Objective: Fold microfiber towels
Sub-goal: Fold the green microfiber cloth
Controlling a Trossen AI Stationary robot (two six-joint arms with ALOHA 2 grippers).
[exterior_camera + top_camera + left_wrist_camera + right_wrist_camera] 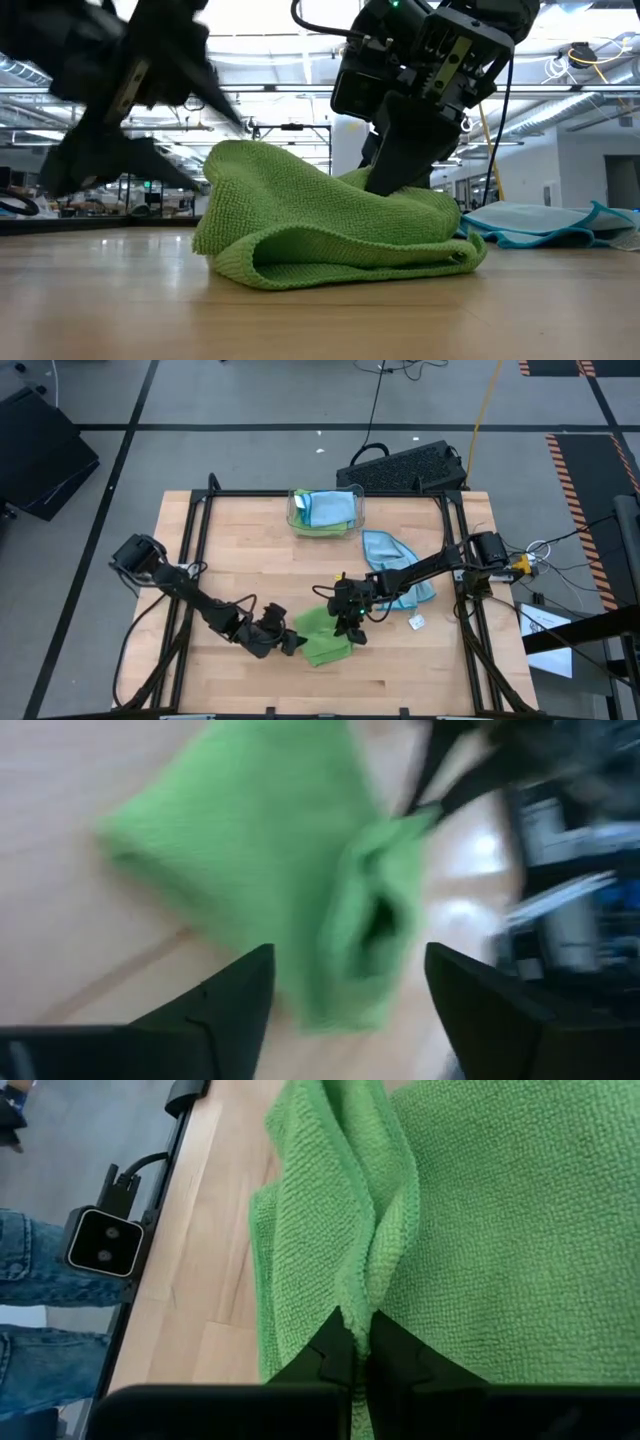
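Right hand [357, 1342] pinches the green towel [322, 637]; left hand [345, 982], released beside it, could snag the fold.

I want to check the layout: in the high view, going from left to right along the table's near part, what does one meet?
left tool → green towel → right tool, shut on that towel → loose blue towel → small white tag.

no readable text, labels, brands, nos. or signs anywhere
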